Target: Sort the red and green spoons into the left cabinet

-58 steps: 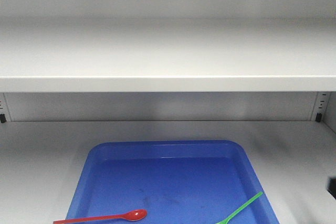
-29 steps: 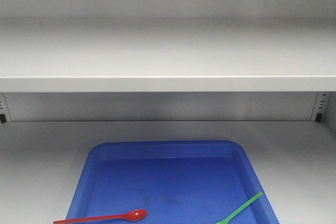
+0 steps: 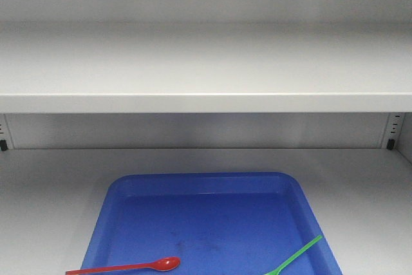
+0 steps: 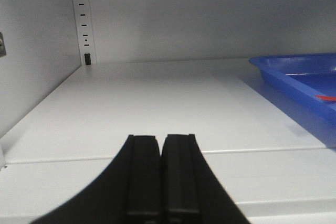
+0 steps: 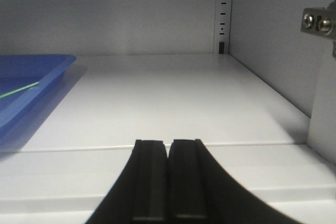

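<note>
Inside the pale grey-white cabinet (image 3: 206,69), a blue plastic tray (image 3: 206,188) rests on the lower floor beneath the flat shelf (image 3: 206,102). The thin red plastic spoon (image 3: 129,266) lies at the tray's front left, its handle over the rim; the bright green plastic spoon (image 3: 297,256) lies slanted at the front right, well apart. The left gripper (image 4: 159,177) and right gripper (image 5: 168,179) point level toward the cabinet from in front of it, black fingers pressed together, empty.

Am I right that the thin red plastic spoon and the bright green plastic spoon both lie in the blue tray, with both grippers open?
Not quite. The red plastic spoon and green plastic spoon do lie in the blue tray, but the left gripper and right gripper are shut, as both wrist views show.
</note>
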Robot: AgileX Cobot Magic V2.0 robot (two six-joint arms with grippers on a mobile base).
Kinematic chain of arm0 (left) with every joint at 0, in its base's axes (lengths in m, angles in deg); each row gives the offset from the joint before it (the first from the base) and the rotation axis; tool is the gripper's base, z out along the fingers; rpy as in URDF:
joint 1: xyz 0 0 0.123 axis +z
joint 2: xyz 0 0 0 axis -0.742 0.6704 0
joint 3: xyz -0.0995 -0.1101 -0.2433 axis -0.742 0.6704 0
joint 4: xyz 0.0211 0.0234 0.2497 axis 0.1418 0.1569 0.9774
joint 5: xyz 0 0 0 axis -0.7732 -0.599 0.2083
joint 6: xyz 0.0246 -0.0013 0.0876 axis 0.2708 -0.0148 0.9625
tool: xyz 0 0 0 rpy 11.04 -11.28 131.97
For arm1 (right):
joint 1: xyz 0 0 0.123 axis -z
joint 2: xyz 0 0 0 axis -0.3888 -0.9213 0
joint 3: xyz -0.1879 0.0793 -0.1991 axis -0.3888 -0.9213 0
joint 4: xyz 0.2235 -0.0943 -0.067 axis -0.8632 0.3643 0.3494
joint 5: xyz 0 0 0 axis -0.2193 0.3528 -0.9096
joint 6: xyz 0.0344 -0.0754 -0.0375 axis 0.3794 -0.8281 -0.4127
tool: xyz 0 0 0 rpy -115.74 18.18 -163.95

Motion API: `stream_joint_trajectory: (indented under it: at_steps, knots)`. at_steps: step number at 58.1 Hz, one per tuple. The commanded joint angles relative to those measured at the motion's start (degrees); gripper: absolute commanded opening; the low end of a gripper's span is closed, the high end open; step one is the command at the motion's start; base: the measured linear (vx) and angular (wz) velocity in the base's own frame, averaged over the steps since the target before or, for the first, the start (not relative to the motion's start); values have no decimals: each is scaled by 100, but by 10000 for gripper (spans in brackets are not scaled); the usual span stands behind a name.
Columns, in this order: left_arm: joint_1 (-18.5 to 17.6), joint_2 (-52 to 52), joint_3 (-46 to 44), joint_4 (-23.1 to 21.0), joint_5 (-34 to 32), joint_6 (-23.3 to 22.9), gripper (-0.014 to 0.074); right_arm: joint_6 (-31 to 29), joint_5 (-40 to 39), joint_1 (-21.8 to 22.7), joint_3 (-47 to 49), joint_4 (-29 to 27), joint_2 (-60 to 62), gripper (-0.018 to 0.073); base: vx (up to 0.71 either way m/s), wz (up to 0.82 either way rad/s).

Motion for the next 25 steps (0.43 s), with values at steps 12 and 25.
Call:
stream_joint_trajectory:
  at_steps: [12,25]
  knots:
    - [4,-111,96,-34,-455,-62,-1,-2,-447,20,-53,55,51,-7,0,0]
    - [4,-111,96,-34,-455,-62,-1,-2,-447,20,-53,55,51,-7,0,0]
